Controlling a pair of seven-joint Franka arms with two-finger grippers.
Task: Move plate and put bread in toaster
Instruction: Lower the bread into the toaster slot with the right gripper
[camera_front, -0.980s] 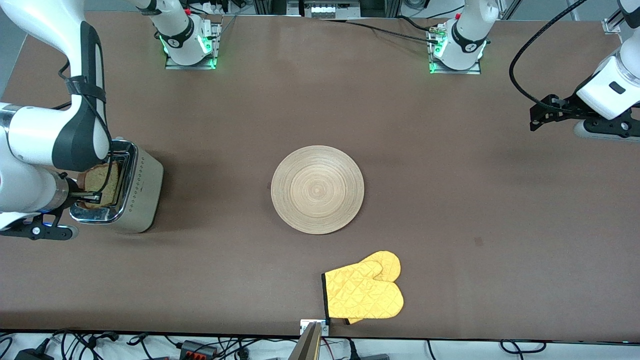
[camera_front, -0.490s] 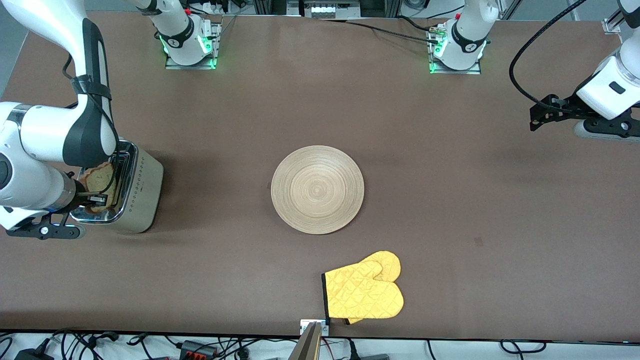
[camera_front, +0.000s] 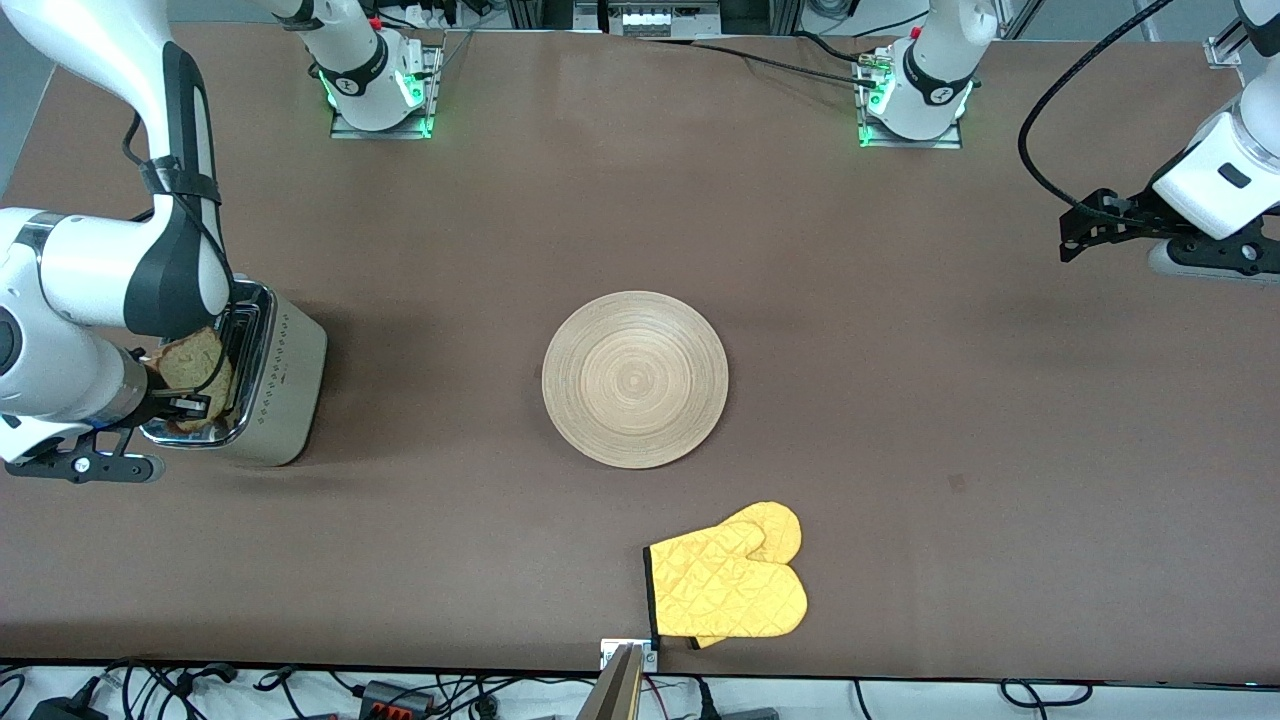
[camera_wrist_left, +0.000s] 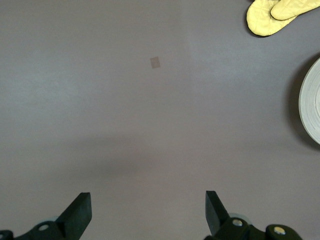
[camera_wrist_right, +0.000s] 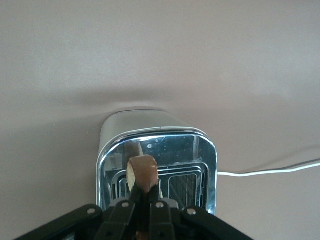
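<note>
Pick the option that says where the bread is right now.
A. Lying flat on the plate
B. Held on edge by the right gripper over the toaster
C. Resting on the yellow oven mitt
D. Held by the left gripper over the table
B: the right gripper is shut on the bread, holding it on edge over the toaster, while the plate is bare.

toaster (camera_front: 265, 385) at the right arm's end of the table, bread (camera_front: 190, 365) right over its slots, plate (camera_front: 635, 379) mid-table, oven mitt (camera_front: 728, 582) nearer the front camera
</note>
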